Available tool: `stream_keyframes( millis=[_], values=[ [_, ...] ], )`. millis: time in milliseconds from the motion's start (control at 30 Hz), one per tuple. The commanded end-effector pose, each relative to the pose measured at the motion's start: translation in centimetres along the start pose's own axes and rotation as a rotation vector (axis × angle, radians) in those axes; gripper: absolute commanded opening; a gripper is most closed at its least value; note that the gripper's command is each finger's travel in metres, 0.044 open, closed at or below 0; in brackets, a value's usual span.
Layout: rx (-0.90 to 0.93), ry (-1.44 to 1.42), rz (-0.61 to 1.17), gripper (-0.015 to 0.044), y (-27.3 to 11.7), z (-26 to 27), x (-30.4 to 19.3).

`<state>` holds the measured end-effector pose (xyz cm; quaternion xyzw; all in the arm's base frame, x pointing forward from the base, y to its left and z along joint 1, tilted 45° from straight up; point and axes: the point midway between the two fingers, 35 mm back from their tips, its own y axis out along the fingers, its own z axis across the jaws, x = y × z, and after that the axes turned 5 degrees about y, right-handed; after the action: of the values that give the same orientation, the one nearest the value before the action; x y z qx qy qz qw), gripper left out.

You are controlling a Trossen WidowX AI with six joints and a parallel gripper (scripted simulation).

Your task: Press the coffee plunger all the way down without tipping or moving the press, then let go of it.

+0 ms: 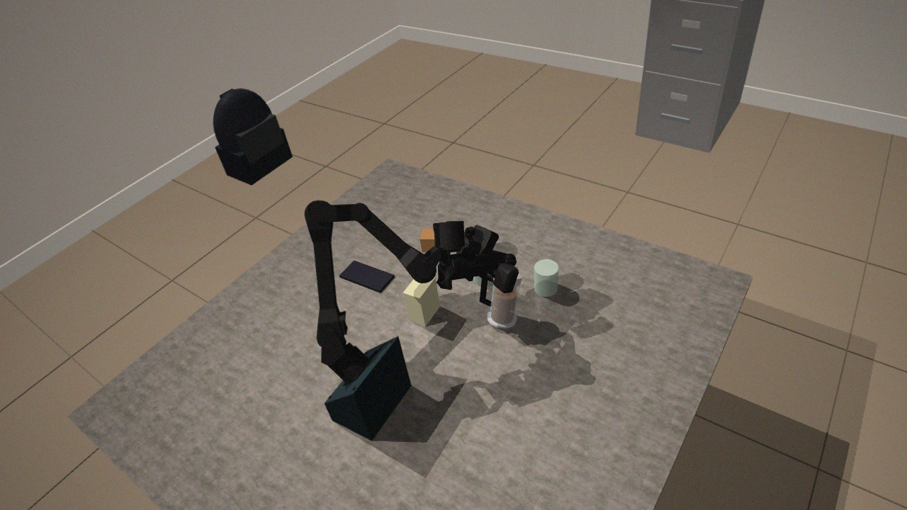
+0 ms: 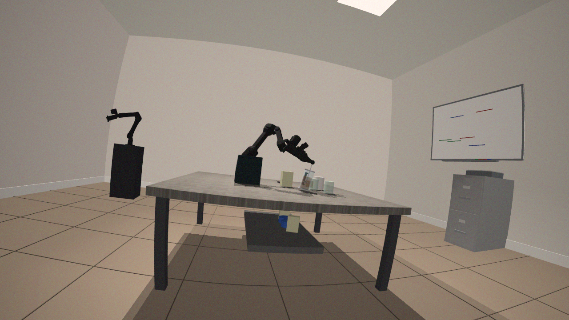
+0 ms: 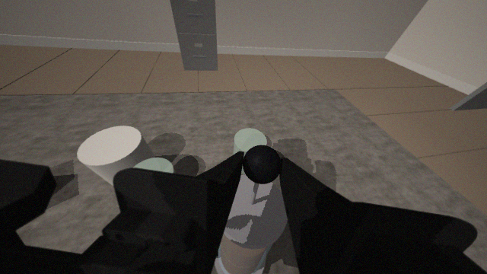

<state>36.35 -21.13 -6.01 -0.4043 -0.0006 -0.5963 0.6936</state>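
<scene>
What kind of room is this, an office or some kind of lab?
Probably an office-like robot test room: a whiteboard on the wall, a grey filing cabinet beneath it, and a robot arm mounted on a table, with a second arm on a pedestal nearby.
</scene>
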Motion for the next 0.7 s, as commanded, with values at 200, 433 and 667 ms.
stream_keyframes(
  millis=[200,433,667],
  values=[
    [-0.002,0.027,0.071,0.0118,1.03,-0.16,-2.15],
    [-0.001,0.026,0.071,0.0118,1.20,-0.20,-2.03],
    [-0.001,0.026,0.071,0.0118,1.35,-0.22,-1.90]
  ],
)
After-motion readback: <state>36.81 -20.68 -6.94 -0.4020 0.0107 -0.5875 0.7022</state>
